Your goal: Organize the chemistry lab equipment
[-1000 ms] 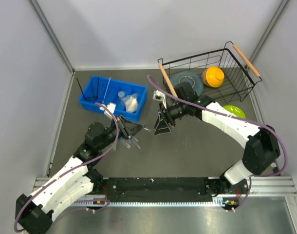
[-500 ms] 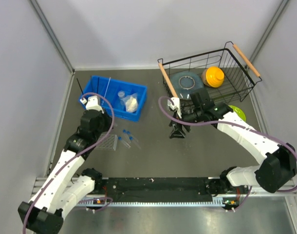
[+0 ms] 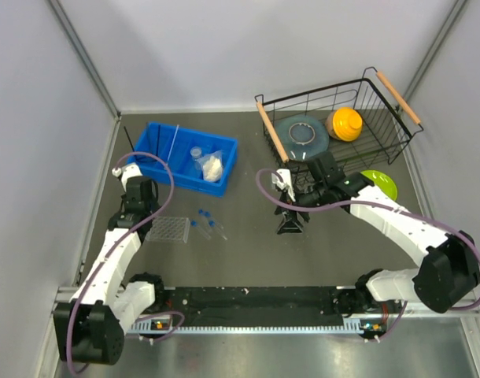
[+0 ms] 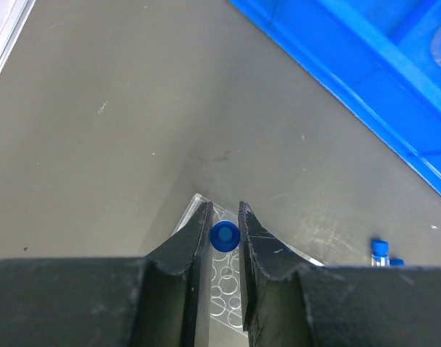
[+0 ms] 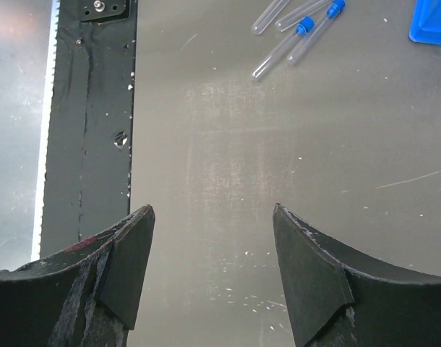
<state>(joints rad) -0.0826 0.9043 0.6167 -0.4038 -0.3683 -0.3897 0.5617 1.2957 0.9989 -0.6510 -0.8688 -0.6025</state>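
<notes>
The left gripper [image 4: 224, 208] has swung left and now pinches a blue-capped test tube [image 4: 225, 236] above the clear tube rack [image 3: 168, 229], likely ready to slot in. The right gripper [image 5: 213, 210], jaws spread and empty, has backed away from the loose tubes [image 5: 293, 40] beside the rack.

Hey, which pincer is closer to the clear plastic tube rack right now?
Left. The left pincer hangs directly over the tube rack, gripping a blue-capped test tube; the right pincer is open over the table, well to the rack's right.
</notes>
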